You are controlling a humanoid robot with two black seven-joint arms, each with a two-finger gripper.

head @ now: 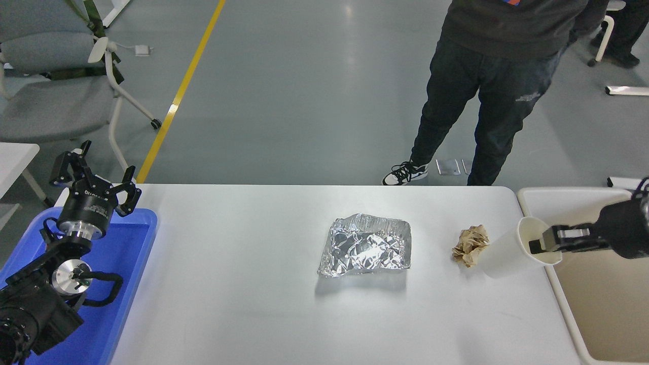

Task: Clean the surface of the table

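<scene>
**Now: cup carried toward bin**

Right gripper (538,247) pinches the paper cup (525,246) by its rim above the table surface (243,284) at its right edge; bin (598,304) lies immediately right. Left gripper (96,178), jaws spread, parked over blue tray (127,263).

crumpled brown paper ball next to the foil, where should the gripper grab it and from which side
Pinch the brown paper ball across its middle, coming straight down from above. It is a low, irregular wad lying on the table surface with no handle or rim, and the foil lies apart on its left, so both flanks look open for the fingers.
</scene>
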